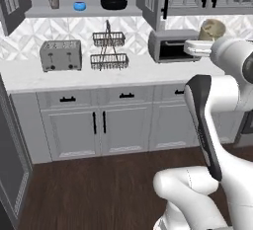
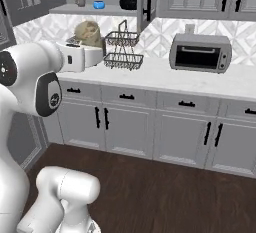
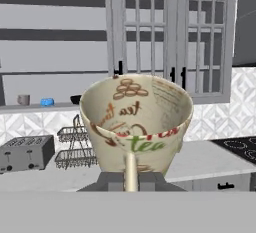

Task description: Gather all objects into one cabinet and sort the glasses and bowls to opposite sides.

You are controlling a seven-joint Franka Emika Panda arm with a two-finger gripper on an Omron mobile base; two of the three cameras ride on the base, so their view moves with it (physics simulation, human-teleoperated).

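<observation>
In the hand view, gripper clamped tight on the handle of the beige cup, holding it upright above the worktop. On the open cabinet shelf at 11 o'clock in the left base view, sitting already: grey-brown cup at the left end, blue bowl near the middle, black bowl toward the right. Carrying the beige cup across to that shelf, probably. Aiming for the left end next to the grey-brown cup, keeping clear of the blue bowl. Keeping the cup level, clearing the wire rack and toaster below, lowering gently before releasing.
</observation>
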